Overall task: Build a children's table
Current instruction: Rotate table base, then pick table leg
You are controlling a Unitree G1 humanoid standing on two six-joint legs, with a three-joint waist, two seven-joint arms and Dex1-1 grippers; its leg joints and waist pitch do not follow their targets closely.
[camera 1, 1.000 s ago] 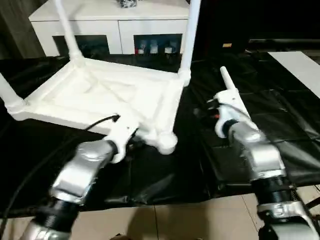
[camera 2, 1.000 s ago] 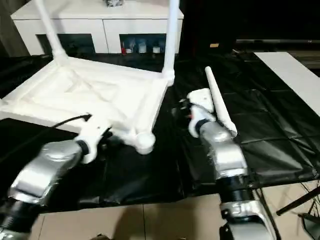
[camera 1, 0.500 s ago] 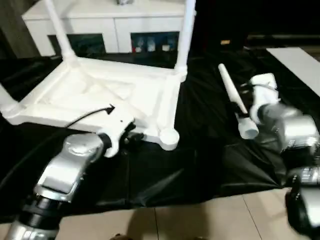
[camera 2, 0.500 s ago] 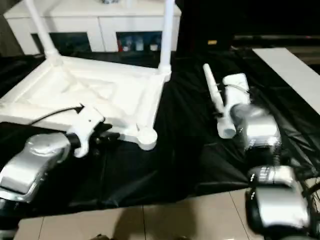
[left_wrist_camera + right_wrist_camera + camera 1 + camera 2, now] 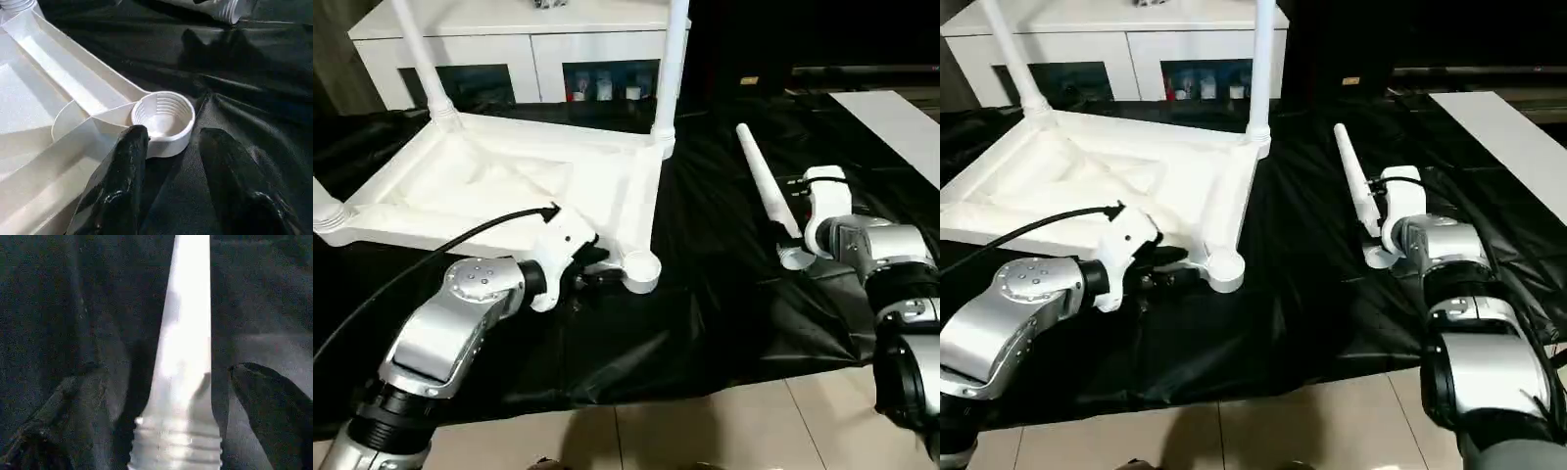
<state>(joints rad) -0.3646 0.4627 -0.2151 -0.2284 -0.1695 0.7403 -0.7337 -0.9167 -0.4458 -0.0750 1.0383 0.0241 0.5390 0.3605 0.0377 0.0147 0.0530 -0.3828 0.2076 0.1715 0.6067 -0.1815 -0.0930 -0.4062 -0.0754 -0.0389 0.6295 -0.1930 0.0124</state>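
Note:
The children's table (image 5: 509, 186) lies upside down on the black sheet, with two legs (image 5: 671, 59) standing up at its far corners and another at the near left. Its near right corner socket (image 5: 164, 120) is empty. My left gripper (image 5: 171, 139) is open astride that socket's near side. Both fingers hang just beside the rim, clear of the sheet. A loose leg (image 5: 762, 181) lies on the sheet to the right. My right gripper (image 5: 168, 374) is wide open with that leg's threaded end (image 5: 176, 450) between its fingers, untouched.
A white cabinet (image 5: 509, 39) with glass-fronted compartments stands behind the table. The black sheet (image 5: 705, 323) ends at the tiled floor (image 5: 705, 441) in front. A white panel (image 5: 901, 117) lies at the far right. A black cable (image 5: 431, 255) runs along my left arm.
My right gripper moved down and to the right, to the leg lying on the sheet, and opened wider around it. The left gripper stayed at the corner socket. The camera shifted.

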